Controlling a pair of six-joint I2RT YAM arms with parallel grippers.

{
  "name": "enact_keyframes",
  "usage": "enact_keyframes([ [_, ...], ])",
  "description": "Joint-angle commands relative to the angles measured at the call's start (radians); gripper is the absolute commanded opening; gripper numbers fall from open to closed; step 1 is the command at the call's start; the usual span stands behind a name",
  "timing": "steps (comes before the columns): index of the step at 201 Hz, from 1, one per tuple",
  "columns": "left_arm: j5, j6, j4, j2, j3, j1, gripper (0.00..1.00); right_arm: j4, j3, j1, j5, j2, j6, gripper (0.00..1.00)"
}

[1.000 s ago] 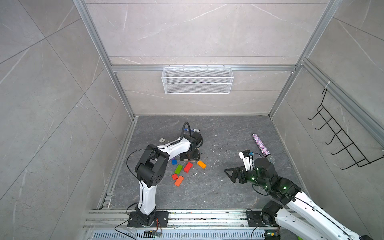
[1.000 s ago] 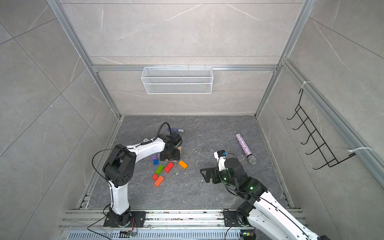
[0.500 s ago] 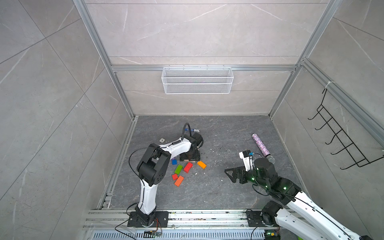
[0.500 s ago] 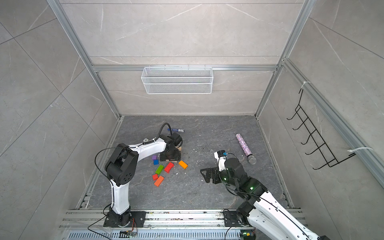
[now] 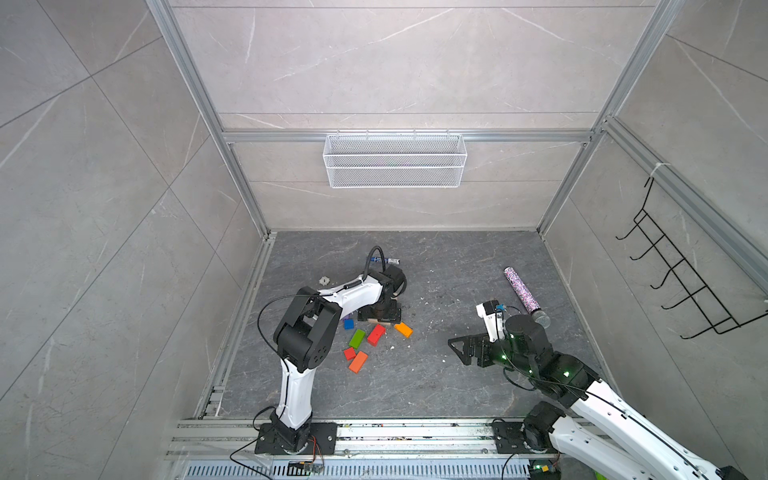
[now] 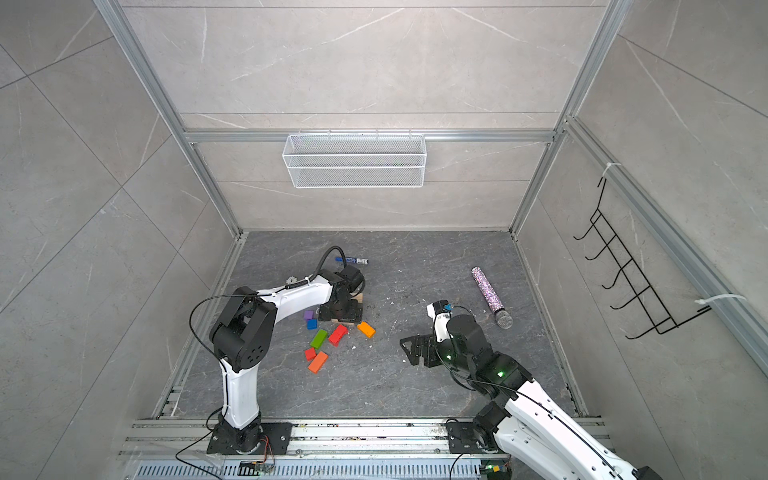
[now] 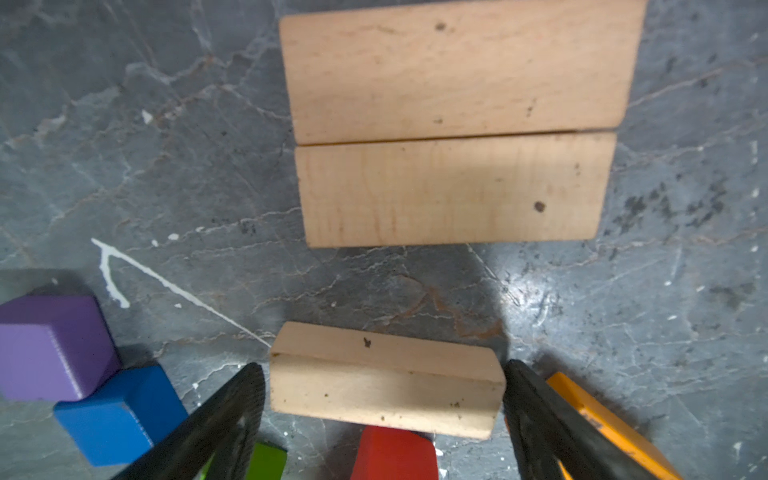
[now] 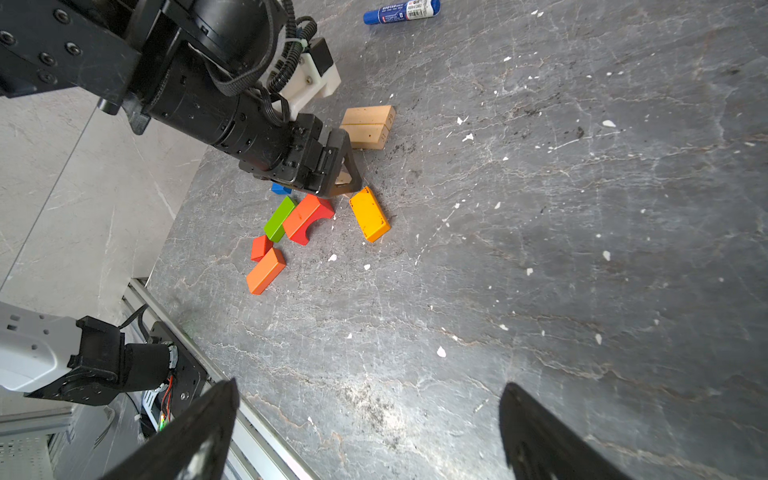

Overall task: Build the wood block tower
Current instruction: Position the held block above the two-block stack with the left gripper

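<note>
Hanging on the back wall, upper centre in both top views, is a wire basket (image 5: 395,160). Left of centre on the surface (image 5: 436,382), the left arm stretches inward and its wrist bends down. The left hand (image 7: 384,369) is open and grips nothing. Its fingers flank the ends of a tan block (image 7: 384,395) lying flat, with a thin gap at one end. Beside it sit a purple cube (image 7: 50,345) and a blue cube (image 7: 116,415). A tan pair (image 7: 453,191) lies just beyond, its long sides touching. Below lie a green block (image 5: 357,338), a red block (image 5: 376,334), a red cube (image 5: 349,353) and two orange blocks (image 5: 358,362). At lower right, the right hand (image 8: 368,384) gapes wide over bare surface.
</note>
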Motion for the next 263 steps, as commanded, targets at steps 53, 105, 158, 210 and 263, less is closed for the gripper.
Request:
enact_keyframes([
  [53, 0.02, 0.115, -0.028, 0.008, 0.039, 0.0, 0.86, 0.004, 0.025, 0.006, 0.003, -0.008, 0.0, 0.99],
  [105, 0.042, 0.091, -0.033, 0.017, 0.037, -0.001, 0.79, -0.006, 0.024, 0.006, 0.008, -0.017, 0.0, 0.99],
  [158, 0.032, 0.051, -0.028, 0.036, 0.034, -0.001, 0.8, -0.009, 0.019, 0.006, 0.009, -0.016, -0.004, 0.99],
  [210, 0.047, 0.035, -0.017, 0.052, 0.031, -0.001, 0.84, -0.007, 0.013, 0.006, 0.014, -0.016, -0.005, 0.99],
  [263, 0.05, 0.015, -0.012, 0.042, 0.021, -0.002, 0.78, 0.001, 0.014, 0.006, 0.013, -0.006, -0.006, 0.99],
])
